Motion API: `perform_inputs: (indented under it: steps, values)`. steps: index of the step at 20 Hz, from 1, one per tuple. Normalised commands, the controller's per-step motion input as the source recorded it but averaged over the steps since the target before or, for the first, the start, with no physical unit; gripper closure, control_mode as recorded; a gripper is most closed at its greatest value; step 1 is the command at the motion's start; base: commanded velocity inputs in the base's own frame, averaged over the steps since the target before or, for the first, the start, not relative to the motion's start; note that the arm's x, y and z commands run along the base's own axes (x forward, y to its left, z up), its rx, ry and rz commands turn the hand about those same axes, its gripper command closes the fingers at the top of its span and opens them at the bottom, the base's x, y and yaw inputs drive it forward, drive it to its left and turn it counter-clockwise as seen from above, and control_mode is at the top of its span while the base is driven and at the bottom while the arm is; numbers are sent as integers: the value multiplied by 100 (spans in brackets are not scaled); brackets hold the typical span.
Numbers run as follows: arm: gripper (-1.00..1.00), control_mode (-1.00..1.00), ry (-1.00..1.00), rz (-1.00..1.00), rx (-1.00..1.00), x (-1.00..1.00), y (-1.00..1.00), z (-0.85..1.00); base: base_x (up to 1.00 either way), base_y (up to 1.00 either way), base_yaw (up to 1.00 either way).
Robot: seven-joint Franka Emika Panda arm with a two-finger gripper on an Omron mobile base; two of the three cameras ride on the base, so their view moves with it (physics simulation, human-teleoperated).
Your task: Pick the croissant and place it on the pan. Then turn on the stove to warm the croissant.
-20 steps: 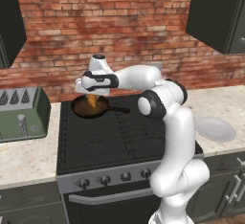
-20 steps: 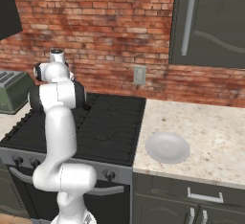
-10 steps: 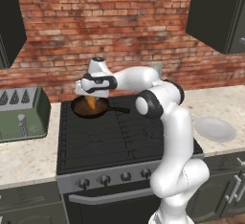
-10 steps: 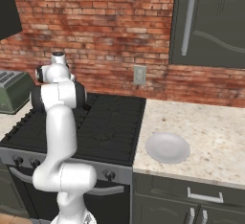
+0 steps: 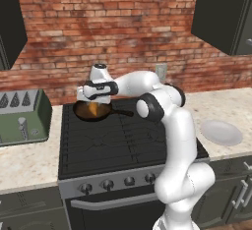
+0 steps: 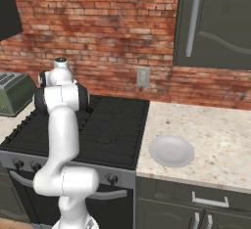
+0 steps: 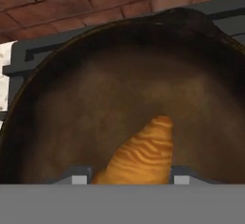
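The croissant (image 7: 143, 156), a golden ridged pastry, sits between my gripper's (image 7: 130, 176) two fingertips, and the gripper is shut on it. Just below lies the brownish inside of the dark pan (image 7: 115, 89). From the left base view, the gripper (image 5: 92, 104) points down over the pan (image 5: 78, 110) on the stove's (image 5: 123, 145) back left burner. The croissant (image 5: 92, 109) shows as an orange lump low inside the pan's bowl. I cannot tell whether it touches the bottom. The pan's black handle (image 5: 123, 112) points right.
A green toaster (image 5: 22, 116) stands on the counter left of the stove. A white plate (image 5: 221, 131) lies on the counter to the right. A row of knobs (image 5: 106, 185) lines the stove's front panel. The brick wall is close behind the pan.
The hand has sunk slightly toward the pan with the croissant still in its grip. Nothing else has moved.
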Motion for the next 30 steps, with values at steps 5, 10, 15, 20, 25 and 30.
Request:
perform_inputs:
  steps: [5, 10, 15, 20, 25, 30]
  values:
    - [100, -100, 0, 0, 0, 26, 10, -19, 0, 0, 0]
    - [100, -100, 0, 0, 0, 35, 8, -17, 0, 0, 0]
    - [100, -100, 0, 0, 0, 33, 8, -17, 0, 0, 0]
    - [100, -100, 0, 0, 0, 25, 8, -20, 0, 0, 0]
    - [-100, -100, 0, 0, 0, 4, 3, -28, 0, 0, 0]
    - [-100, -100, 0, 0, 0, -2, -1, -5, 0, 0, 0]
